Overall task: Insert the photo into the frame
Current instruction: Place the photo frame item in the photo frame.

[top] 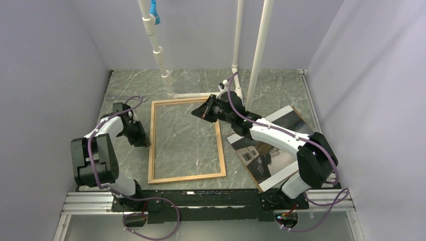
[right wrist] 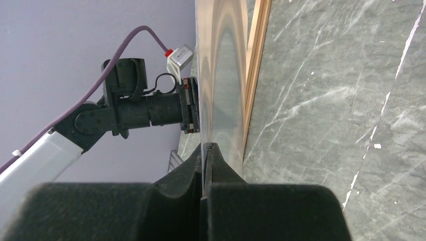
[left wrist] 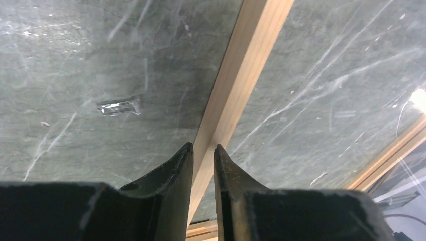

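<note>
Left gripper (left wrist: 203,148): I saw its jaws narrowly apart astride the frame's left strip; grip unclear.
Right gripper (right wrist: 206,145): clamped on a clear pane (right wrist: 221,75).
Frame (top: 151,145): flat on the table (top: 281,90).
Photo (top: 258,155): face-up, right of it.

photo (top: 258,154) partly under right arm (top: 281,134) | frame (left wrist: 236,90) partly covered | left fingers (left wrist: 173,175) grip unclear

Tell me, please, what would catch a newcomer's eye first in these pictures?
The light wooden frame lies flat mid-table, with the left end effector poised over its left strip. At its far right corner the right end effector pinches a glossy clear sheet. The dark photo lies right, under that arm.
</note>
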